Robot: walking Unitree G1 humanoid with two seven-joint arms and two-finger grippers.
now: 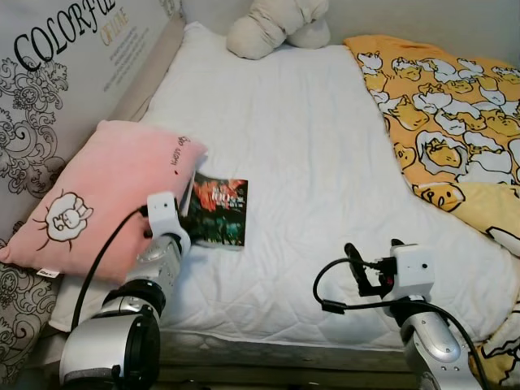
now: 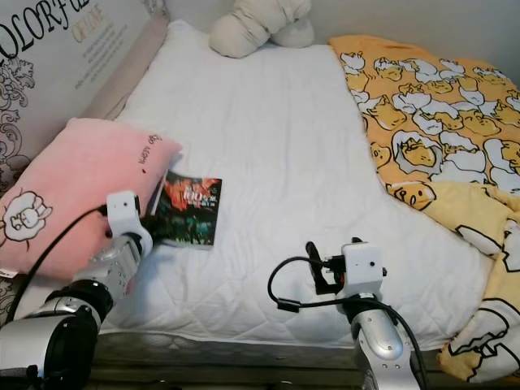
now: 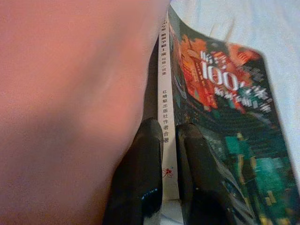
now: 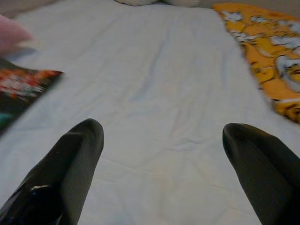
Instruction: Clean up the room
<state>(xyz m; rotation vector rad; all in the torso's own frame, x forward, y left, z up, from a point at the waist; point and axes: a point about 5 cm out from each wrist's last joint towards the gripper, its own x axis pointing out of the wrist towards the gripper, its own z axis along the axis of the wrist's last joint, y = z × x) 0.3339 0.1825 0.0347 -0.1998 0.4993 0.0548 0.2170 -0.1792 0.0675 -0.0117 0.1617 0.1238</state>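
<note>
A dark book (image 1: 219,213) with a red and green cover lies on the white bed sheet (image 1: 309,146), its spine against a pink pillow (image 1: 106,195). My left gripper (image 3: 169,140) is at the book's (image 3: 225,117) near corner. Its two black fingers are closed on the white spine edge, one on the pillow (image 3: 70,93) side and one on the cover. My right gripper (image 1: 374,264) hovers over the sheet near the bed's front edge, to the right of the book. It is open (image 4: 164,154) with nothing between its fingers.
A yellow patterned duvet (image 1: 447,122) is bunched along the bed's right side. A beige plush toy (image 1: 272,24) lies at the far end. A printed wall panel (image 1: 57,65) runs along the left behind the pillow. The mattress front edge (image 1: 284,349) is just below my arms.
</note>
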